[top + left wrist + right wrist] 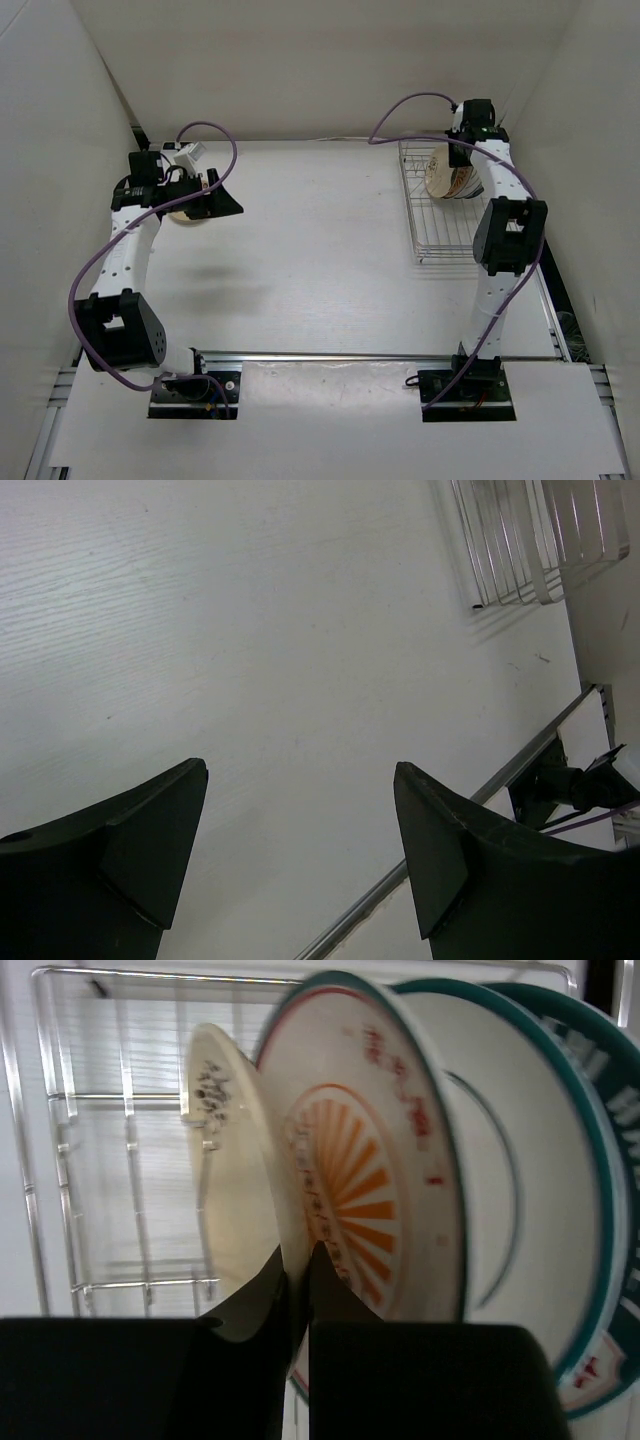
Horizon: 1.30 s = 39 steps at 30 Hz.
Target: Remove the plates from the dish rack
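Cream plate stands on edge in the rack (30,1210), its upper rim clenched between the fingers of the right gripper (297,1265), which reaches in from the near side. Just right of it stands an orange-patterned plate; close on its right, a teal-rimmed plate (540,1190). The left gripper (300,770) hangs released over bare bench (250,630), well apart from the rack, grasping nothing.

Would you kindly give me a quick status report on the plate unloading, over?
Left gripper open over table. Right gripper shut on cream plate rim, plate upright in rack. Close beside it: orange-patterned plate.
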{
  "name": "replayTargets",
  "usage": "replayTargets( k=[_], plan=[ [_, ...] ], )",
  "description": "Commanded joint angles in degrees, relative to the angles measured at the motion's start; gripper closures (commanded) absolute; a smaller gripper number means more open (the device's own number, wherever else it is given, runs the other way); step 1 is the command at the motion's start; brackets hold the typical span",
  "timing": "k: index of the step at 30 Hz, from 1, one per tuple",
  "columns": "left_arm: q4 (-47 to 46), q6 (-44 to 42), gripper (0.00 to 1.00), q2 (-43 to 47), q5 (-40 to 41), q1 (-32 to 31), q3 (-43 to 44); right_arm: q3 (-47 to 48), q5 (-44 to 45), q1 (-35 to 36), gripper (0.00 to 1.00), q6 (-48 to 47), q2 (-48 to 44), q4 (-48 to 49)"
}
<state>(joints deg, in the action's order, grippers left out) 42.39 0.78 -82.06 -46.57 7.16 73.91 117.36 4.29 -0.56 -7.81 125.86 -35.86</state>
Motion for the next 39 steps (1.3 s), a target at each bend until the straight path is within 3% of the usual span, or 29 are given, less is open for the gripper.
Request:
replayTargets(
  k=[1, 14, 18, 21, 22, 25, 28, 34, 39],
  plan=[
    [-0.2, -1.1, 0.14, 2.3, -1.4, 0.2, -0.5, 2.5, 0.5, 1.6, 1.0, 0.1, -1.5, 1.6],
    [-0.2, -0.6, 0.13, 1.0, -4.9, 0.2, 0.1, 3.1, 15.3, 2.1, 1.0, 0.1, -12.7, 6.7],
    [-0.2, -0.1, 0.06, 1.0, -7.1, 0.2, -0.4, 0.2, 15.3, 2.1, 1.0, -0.4, -18.4, 7.2],
    [-0.2, 0.5, 0.05, 0.3, -10.0, 0.2, -0.4, -1.2, 5.5, 2.7, 1.0, -1.0, -22.0, 4.1],
    [-0.2, 1.0, 0.05, -1.2, -10.9, 0.2, -0.4, -1.2, -7.9, 2.7, 1.0, -1.5, -22.6, 2.8],
    [-0.2, 2.3, 0.01, -3.4, -15.2, 0.2, -0.4, 1.4, -29.9, 2.7, 1.0, -2.2, -22.6, -5.9],
    [-0.2, 4.1, 0.02, -7.2, -19.7, -0.3, 0.9, -0.6, -49.7, 5.3, 1.0, 4.2, -21.3, -10.4],
    [-0.2, 5.2, 0.02, -15.1, -31.1, -0.8, 3.5, -11.5, -62.7, 13.1, 1.0, 5.1, -21.2, -12.0],
    [-0.2, 5.2, 0.06, -18.0, -30.5, -2.3, 5.2, -12.2, -63.4, 18.6, 1.0, 6.4, -16.0, -11.3]
  ],
)
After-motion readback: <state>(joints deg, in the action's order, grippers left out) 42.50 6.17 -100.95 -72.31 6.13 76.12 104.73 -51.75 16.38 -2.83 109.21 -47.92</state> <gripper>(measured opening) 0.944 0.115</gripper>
